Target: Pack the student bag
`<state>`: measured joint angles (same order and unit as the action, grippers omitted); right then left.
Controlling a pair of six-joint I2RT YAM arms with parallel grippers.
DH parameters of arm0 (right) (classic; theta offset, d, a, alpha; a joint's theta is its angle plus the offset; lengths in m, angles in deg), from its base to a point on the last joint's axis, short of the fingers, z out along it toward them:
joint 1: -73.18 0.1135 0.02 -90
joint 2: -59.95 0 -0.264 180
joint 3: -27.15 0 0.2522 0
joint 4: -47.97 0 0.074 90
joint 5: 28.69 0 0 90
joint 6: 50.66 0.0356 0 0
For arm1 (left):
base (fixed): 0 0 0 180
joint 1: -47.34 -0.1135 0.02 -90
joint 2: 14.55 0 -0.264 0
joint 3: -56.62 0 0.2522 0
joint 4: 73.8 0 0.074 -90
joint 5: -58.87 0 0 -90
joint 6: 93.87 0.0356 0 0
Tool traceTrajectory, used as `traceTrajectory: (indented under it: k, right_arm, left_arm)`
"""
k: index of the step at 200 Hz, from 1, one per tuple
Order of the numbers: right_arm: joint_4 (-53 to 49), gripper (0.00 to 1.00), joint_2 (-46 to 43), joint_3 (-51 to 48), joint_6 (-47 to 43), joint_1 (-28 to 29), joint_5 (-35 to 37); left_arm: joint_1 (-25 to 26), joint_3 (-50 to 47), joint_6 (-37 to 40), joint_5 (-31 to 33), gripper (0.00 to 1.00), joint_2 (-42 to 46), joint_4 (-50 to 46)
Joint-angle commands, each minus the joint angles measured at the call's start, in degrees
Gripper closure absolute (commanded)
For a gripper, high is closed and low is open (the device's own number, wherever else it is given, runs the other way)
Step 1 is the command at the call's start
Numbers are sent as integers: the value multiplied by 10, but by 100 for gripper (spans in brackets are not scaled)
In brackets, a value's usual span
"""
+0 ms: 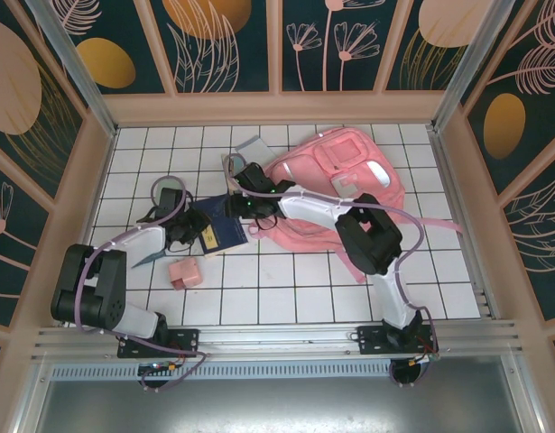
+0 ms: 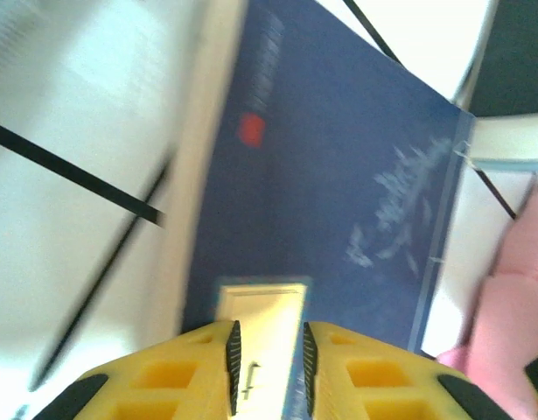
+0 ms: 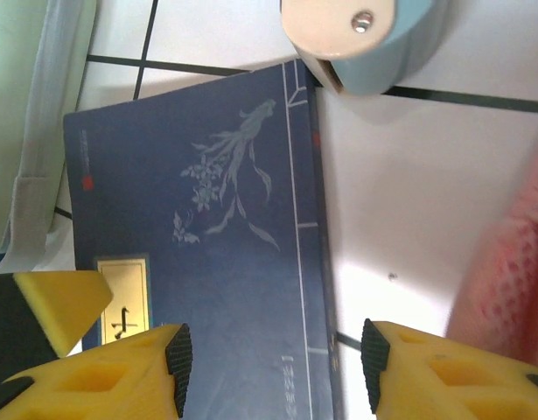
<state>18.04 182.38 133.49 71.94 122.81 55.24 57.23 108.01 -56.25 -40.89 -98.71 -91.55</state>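
Flat on the white tiled table (image 1: 286, 289), toward the far right: the student bag (image 1: 349, 180), pink, front pockets facing up, with one strap trailing off to the right. Just left of it, a dark blue book (image 1: 221, 233), cover up, marked with a pale flower drawing and a cream title label. Over that book, both arms, reaching in from either side.

Left pincer (image 2: 269, 350) low above one end of the book, yellow fingers (image 2: 207, 372) parted by a narrow gap, with the cream label visible through that gap. Nothing pinched between them. Blurred at the right edge of the left wrist view, a fold of the pink bag.

Right pincer (image 3: 273, 354) spread wide, straddling the book's stitched edge: one finger above the blue cover, the other above bare white tile. Cannot tell whether either finger touches the book. Nothing gripped.

At the book's far corner in the right wrist view, a rounded pale blue and cream thing (image 3: 352, 35) with a small screw, right against that corner. Closer to the arm bases, apart from the book and near the left arm, a small pink box (image 1: 185, 272).
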Motion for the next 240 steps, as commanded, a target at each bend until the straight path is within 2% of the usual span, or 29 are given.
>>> traceTrajectory:
  k: [1,42,143,169,205,240]
  right_arm:
    - [-29,44,35,48,-28,5,8]
    - [-49,45,78,89,-32,5,6]
    - [-92,45,133,78,-14,19,13]
    - [-147,45,160,112,2,24,58]
    - [-170,45,140,96,28,24,112]
    - [-181,44,132,95,34,23,112]
  left_arm:
    - [-11,2,43,21,75,-7,-33]
    - [-14,-14,45,26,75,-21,-30]
    - [-14,-56,33,9,80,-49,8]
    - [-14,-62,32,10,80,-44,11]
    - [-14,-67,32,15,81,-41,10]
    - [-14,-69,28,21,81,-34,9]
